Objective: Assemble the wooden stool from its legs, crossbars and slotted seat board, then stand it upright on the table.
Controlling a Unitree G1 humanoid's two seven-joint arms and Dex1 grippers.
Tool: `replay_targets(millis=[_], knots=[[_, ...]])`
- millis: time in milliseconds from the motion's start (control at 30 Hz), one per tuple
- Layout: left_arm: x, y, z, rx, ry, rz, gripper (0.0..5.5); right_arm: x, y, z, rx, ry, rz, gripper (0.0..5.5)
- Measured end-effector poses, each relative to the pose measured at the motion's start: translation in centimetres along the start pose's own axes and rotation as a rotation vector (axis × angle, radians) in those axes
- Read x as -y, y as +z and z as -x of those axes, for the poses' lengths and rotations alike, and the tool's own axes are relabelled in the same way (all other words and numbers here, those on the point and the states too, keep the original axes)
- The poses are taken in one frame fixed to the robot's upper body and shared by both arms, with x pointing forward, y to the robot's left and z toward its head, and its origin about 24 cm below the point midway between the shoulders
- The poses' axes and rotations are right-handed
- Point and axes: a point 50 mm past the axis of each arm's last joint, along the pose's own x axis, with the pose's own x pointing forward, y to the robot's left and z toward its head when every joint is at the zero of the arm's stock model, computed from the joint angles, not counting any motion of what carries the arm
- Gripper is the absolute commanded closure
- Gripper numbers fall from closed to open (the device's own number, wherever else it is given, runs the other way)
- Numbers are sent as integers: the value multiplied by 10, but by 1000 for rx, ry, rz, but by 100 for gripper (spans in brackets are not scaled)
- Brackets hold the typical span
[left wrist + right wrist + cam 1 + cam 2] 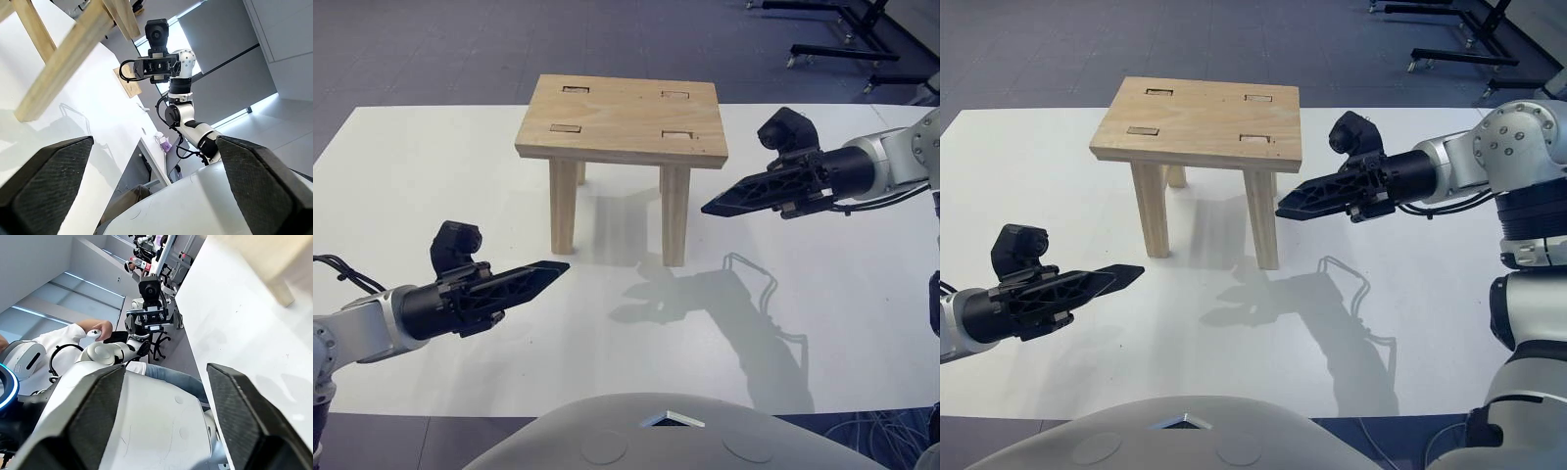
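Pale wood, and we have the stool (622,117) standing upright on all its legs (564,208), towards the far middle of the white table (421,186). The seat (636,132) sits flat on top, its four slots (576,90) facing up with the leg ends seated in them, so by our reckoning the build is as good as done. The right gripper (713,207) hangs just beside the near right leg, apart from it, pointing in at the stool. The left gripper (553,268) hovers nearer us, well apart from the near left leg and high over the table. From the wrists we see both pairs of fingers (49,181) spread wide with nothing between them. We judge they are held off so that nothing nudges the stool; a stray touch could rock it.
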Motion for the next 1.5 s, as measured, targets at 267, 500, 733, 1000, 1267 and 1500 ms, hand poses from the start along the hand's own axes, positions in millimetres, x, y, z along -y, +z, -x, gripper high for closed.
replay_targets(millis=[267,500,733,1000,1267,1500], knots=[[-5,7,-7,59,77,-162,10,-5,1,1,110,20,161,111],[-16,21,-15,71,137,-495,10,22,-48,-36,283,-2,402,111],[-63,17,-34,-86,135,-614,10,82,-53,-65,361,-127,478,111],[-93,44,-44,-5,137,-674,10,117,-42,-72,372,-130,528,111],[-98,44,-51,54,115,-683,10,113,-36,-68,431,-101,557,111],[-86,54,-51,180,119,-791,10,81,-34,-64,667,-98,702,111]])
